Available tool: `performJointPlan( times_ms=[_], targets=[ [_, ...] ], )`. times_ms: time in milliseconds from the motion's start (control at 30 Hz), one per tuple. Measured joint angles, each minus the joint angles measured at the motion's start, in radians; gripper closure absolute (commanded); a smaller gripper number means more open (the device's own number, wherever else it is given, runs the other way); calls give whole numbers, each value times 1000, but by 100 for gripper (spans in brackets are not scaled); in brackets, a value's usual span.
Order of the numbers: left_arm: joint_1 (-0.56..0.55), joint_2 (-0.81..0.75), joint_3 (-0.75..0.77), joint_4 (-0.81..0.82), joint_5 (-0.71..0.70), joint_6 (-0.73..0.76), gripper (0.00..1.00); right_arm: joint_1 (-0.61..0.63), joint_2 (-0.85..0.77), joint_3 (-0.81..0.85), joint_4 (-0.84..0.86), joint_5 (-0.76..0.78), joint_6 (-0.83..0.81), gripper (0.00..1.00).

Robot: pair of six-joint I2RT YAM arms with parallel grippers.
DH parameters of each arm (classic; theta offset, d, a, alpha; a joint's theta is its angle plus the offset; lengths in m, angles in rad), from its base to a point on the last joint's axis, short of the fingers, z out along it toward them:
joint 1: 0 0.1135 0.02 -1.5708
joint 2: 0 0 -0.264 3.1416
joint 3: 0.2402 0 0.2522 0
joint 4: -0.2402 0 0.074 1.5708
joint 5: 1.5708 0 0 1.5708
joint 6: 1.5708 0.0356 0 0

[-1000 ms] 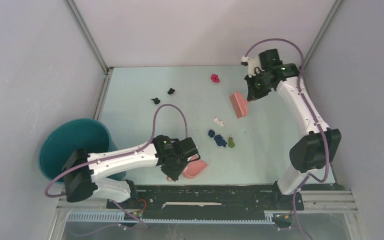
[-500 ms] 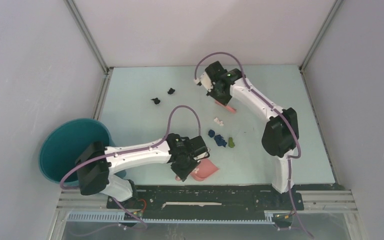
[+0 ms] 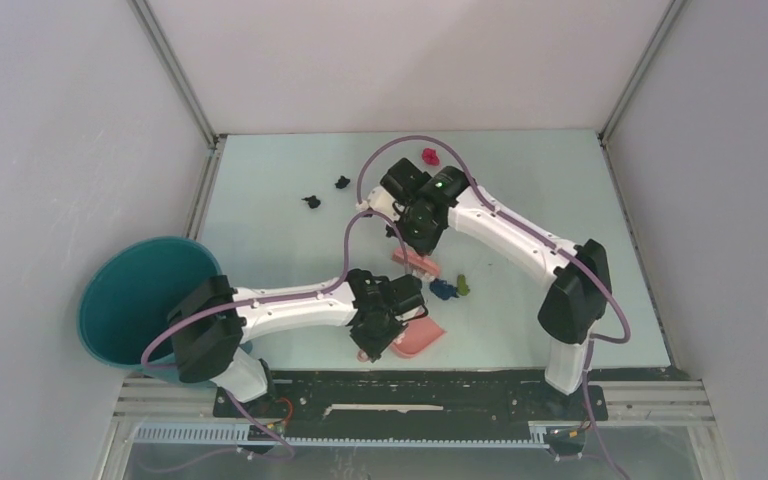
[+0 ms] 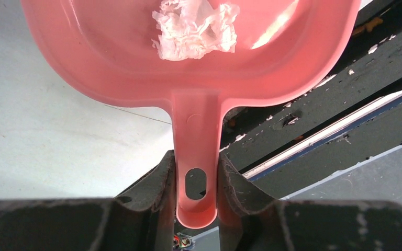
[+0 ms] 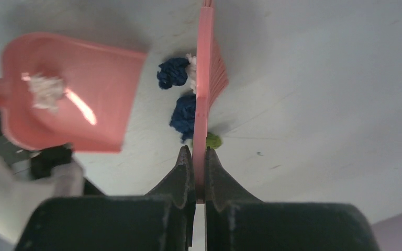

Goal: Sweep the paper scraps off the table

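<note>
My left gripper (image 4: 196, 183) is shut on the handle of the salmon-pink dustpan (image 4: 188, 78), which lies near the front edge of the table (image 3: 260, 250) with one white paper scrap (image 4: 194, 29) in it. My right gripper (image 5: 199, 157) is shut on the thin pink brush (image 5: 205, 78), bristles down on the table. Two dark blue scraps (image 5: 184, 115) lie against the brush on the dustpan's side; a green one (image 5: 213, 140) sits on the other side. From above, the brush (image 3: 415, 262) stands just beyond the dustpan (image 3: 418, 337). A magenta scrap (image 3: 429, 156) and two black scraps (image 3: 311, 201) lie farther back.
A round teal bucket (image 3: 135, 290) stands off the table's left front corner, beside the left arm's base. A black base rail (image 3: 410, 385) runs along the near edge right behind the dustpan. Grey walls close in the table on three sides.
My right arm has swung the brush from the far right to the middle, down beside the blue and green scraps. My left arm has slid the dustpan a little to the right.
</note>
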Motion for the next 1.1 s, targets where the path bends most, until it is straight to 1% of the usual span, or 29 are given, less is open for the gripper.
performJointPlan(
  times_ms=[167,400,700,800,867,1100],
  targets=[
    [-5,7,13,18,-16,-1,100,-3,-76,-56,-39,-119,68,100],
    [-8,10,29,44,-23,-1,100,-26,-161,-69,-81,-283,157,100],
    [-8,16,29,46,-41,-10,100,-134,-197,-33,-89,-368,193,100],
    [-8,12,28,45,-52,-19,100,-181,-228,-15,-86,-340,192,100],
    [-8,-4,26,37,-58,-21,100,-213,-250,-2,-77,-289,185,100],
    [-21,-119,26,-34,-56,-32,100,-308,-294,0,-19,-19,121,100]
  ],
)
